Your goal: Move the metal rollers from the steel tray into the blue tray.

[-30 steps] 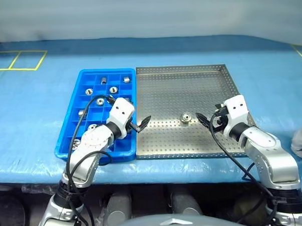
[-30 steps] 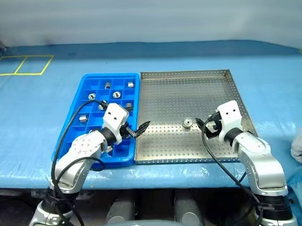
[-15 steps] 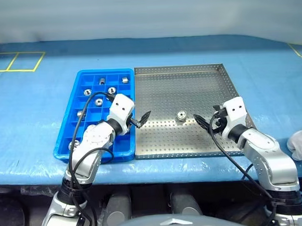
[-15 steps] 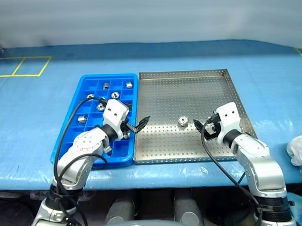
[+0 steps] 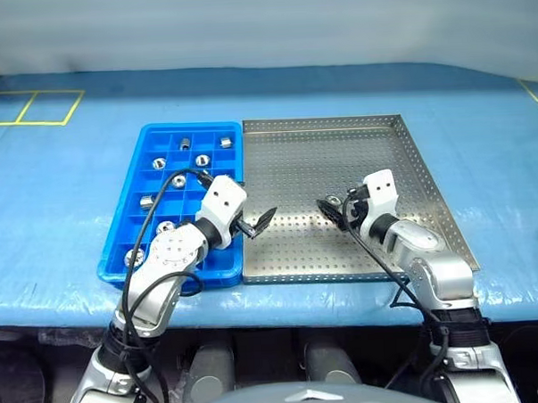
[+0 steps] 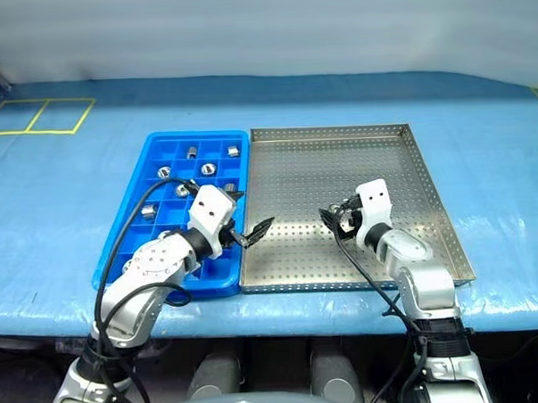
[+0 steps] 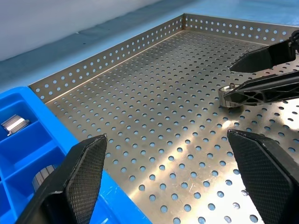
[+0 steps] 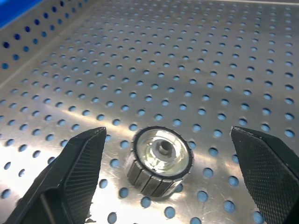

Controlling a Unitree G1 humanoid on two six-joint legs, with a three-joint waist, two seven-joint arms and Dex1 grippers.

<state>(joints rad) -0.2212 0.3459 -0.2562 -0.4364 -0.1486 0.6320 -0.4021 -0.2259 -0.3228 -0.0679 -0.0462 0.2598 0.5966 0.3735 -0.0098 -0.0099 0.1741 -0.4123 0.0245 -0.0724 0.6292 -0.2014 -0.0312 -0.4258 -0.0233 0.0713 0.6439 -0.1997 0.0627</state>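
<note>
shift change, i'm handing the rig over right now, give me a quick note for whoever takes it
Right pincer: open, fingers either side of the last metal roller on the steel tray, not closed on it.
Left pincer: open, holding nothing, over the steel tray's edge beside the blue tray.
Done: several rollers sit in the blue tray's compartments.
Left: close on the one roller lying on the steel tray, carry it over, drop it in a free compartment.

Steel tray sits at 3 o'clock of the blue tray, edges touching. One roller lies on the steel tray floor between the spread fingers of the right gripper. Other metal rollers occupy separate blue tray compartments, mostly toward 12 o'clock.
</note>
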